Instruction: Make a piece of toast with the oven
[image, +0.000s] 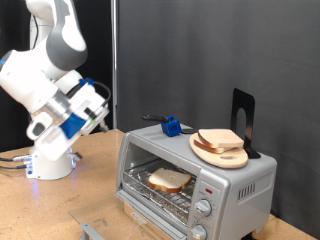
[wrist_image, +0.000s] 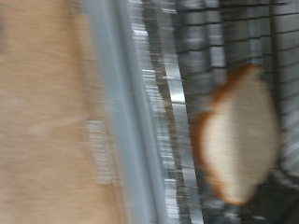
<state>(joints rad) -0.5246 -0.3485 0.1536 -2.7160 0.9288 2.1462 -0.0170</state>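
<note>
The silver-grey oven stands on the wooden table at the exterior view's lower right. A slice of toast, pale with a tan crust, lies on the wire rack inside it. The blurred wrist view shows the same slice on the rack, beside a metal edge of the oven. Two more bread slices lie stacked on a round wooden plate on top of the oven. My gripper hangs in the air at the exterior view's left, apart from the oven, with nothing seen between its fingers. No fingers show in the wrist view.
A flat black metal stand rises behind the plate on the oven top. A small blue object with a dark handle lies on the oven's top at its left end. The robot's base stands on the wooden table.
</note>
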